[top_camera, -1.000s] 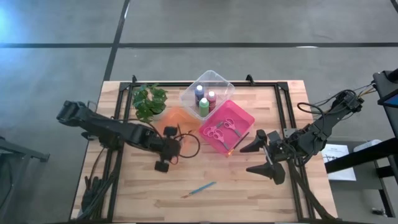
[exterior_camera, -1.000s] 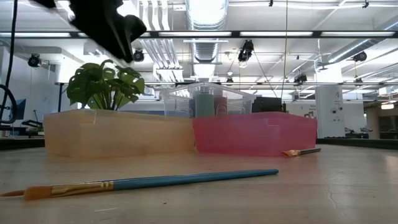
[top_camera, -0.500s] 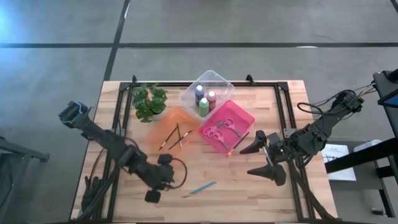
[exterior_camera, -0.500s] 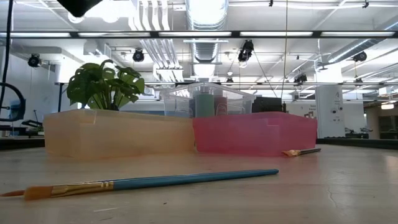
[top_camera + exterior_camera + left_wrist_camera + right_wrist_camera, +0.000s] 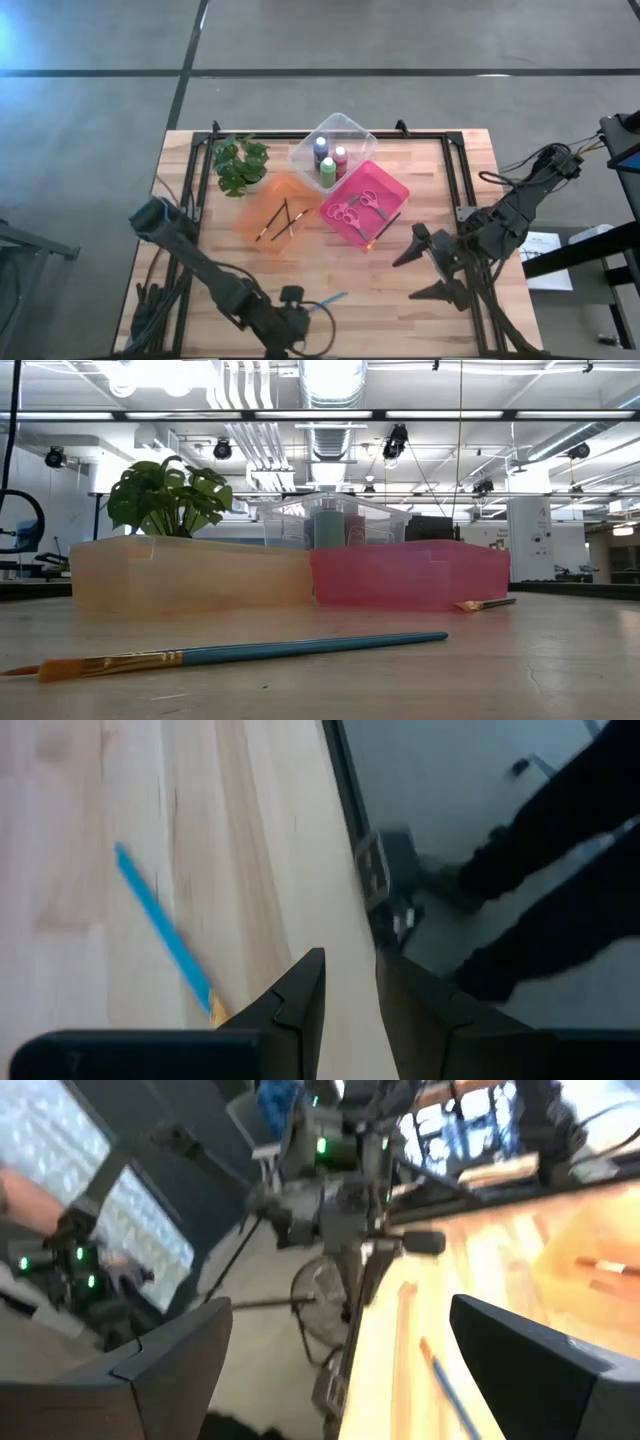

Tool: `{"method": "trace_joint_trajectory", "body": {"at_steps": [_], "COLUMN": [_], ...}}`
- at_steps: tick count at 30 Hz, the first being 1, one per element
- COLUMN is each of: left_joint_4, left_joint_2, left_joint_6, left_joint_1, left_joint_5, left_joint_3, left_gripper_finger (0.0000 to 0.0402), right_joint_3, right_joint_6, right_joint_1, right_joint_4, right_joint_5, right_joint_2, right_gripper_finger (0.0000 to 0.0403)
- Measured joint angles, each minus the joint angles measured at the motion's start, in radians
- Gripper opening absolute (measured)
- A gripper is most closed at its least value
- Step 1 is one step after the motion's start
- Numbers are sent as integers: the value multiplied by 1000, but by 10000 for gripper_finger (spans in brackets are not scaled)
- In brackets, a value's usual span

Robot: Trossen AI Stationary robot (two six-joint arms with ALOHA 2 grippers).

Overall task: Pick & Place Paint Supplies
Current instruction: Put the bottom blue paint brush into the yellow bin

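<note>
A blue-handled paintbrush (image 5: pixel 322 302) lies flat on the wood near the table's near edge, and the low view shows it full length (image 5: pixel 250 652). My left gripper (image 5: pixel 292 322) hovers just beside its bristle end. Its fingers (image 5: pixel 350 995) stand a narrow gap apart with nothing between them, and the brush (image 5: pixel 160 935) lies ahead of them. My right gripper (image 5: pixel 420 272) waits wide open above the table's right side, also empty (image 5: pixel 340 1380). Thin brushes (image 5: pixel 280 220) lie in the orange tray. Paint bottles (image 5: pixel 328 165) stand in the clear tray. Pink-handled scissors (image 5: pixel 358 205) lie in the pink tray.
The orange tray (image 5: pixel 250 222), pink tray (image 5: pixel 400 190) and clear tray (image 5: pixel 350 125) sit together at the table's middle and far side, with a leafy plant (image 5: pixel 240 165) at the far left. Another brush (image 5: pixel 385 228) lies against the pink tray's near right side. Bare wood lies on the near right.
My left gripper has swung from above the orange tray toward the table's near edge, ending beside the blue brush, and it has rolled on the way. It has left the low view. The brushes in the orange tray, hidden under the arm before, now show.
</note>
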State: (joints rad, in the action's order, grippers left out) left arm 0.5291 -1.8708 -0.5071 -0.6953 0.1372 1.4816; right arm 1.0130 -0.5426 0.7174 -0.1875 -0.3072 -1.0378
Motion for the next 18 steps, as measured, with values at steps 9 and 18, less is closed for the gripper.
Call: {"method": "trace_joint_trajectory", "body": {"at_steps": [9,18], "left_joint_4": [104,172], "left_joint_2": [-108,-109], "left_joint_6": [-35,-178], "left_joint_1": [3,14], "left_joint_5": [54,103], "left_joint_3": [134,134], "left_gripper_finger": [102,102], "right_joint_3": [-1,-32], "right_joint_6": [-25,-19], "right_joint_1": [33,31], "right_joint_4": [-61,-66], "right_joint_5": [-3,-41], "right_joint_2": [0,0], "right_gripper_finger": [370,370]}}
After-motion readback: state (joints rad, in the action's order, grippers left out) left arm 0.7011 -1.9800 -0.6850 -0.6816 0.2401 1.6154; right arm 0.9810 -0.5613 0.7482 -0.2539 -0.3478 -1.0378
